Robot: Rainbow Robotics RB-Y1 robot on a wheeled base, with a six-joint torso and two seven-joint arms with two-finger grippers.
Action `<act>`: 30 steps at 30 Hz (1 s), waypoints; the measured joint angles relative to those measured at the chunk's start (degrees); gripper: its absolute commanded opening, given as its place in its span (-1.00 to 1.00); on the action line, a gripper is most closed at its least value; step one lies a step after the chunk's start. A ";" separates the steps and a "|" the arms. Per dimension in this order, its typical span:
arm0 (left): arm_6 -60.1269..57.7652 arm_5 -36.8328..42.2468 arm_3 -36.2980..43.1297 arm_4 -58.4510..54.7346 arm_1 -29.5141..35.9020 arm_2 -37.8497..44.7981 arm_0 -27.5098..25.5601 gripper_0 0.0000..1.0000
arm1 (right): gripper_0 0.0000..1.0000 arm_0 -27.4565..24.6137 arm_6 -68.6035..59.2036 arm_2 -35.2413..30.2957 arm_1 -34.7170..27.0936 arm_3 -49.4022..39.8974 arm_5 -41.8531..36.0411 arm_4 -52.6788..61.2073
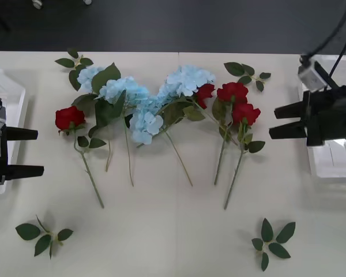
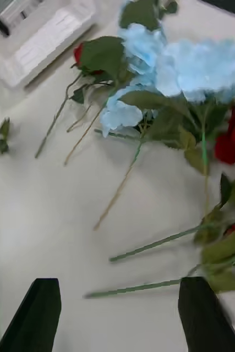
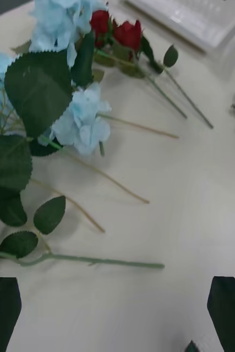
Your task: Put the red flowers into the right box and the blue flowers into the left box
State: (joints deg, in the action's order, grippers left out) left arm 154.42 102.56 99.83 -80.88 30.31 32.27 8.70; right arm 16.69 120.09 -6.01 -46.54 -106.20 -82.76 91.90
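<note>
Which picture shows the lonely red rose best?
The front view: the rose lies whole, bloom to stem tip, left of the blue flowers. The right wrist view catches it half hidden behind a leaf; the left wrist view gives just its stem.

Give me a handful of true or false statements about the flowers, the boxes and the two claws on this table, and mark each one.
1. Three red roses lie together right of the blue hydrangeas. True; the cluster sits there.
2. A single red rose lies left of the hydrangeas. True.
3. The right claw is shut on a rose stem. False; it is open and holds nothing, hovering beside the right box.
4. The left box already holds blue flowers. False; no flowers are seen in it, and all the hydrangeas lie on the table.
5. The left claw is open. True.
</note>
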 measured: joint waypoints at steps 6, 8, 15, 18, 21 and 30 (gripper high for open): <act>-0.03 0.00 7.07 8.85 0.00 -0.28 0.00 1.00 | 0.25 1.72 -35.71 7.49 -2.30 -6.47 0.01 -8.99; -1.05 0.00 8.85 11.24 0.00 -0.31 0.00 1.00 | 0.25 2.51 -38.74 11.50 -2.78 -7.19 0.24 -11.89; -23.32 -0.74 11.88 19.47 -0.02 -2.16 0.00 1.00 | 0.25 4.44 -76.42 25.39 -2.96 -9.24 4.71 -26.99; -25.93 -1.27 13.00 22.93 -0.06 -3.45 0.00 1.00 | 0.24 6.00 -78.95 31.04 -3.06 -9.23 6.85 -31.95; -29.03 -1.69 13.57 25.57 -0.08 -4.58 0.00 1.00 | 0.25 7.59 -80.80 35.47 -3.68 -9.17 9.43 -34.61; -53.64 -7.25 13.57 33.03 -1.13 -8.52 0.00 1.00 | 0.25 8.68 -98.97 41.08 -4.27 -4.77 16.94 -43.84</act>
State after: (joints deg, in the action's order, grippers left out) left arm 100.78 95.31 113.40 -47.85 29.18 23.74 8.70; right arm 25.37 21.12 35.07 -50.81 -110.97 -65.81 48.06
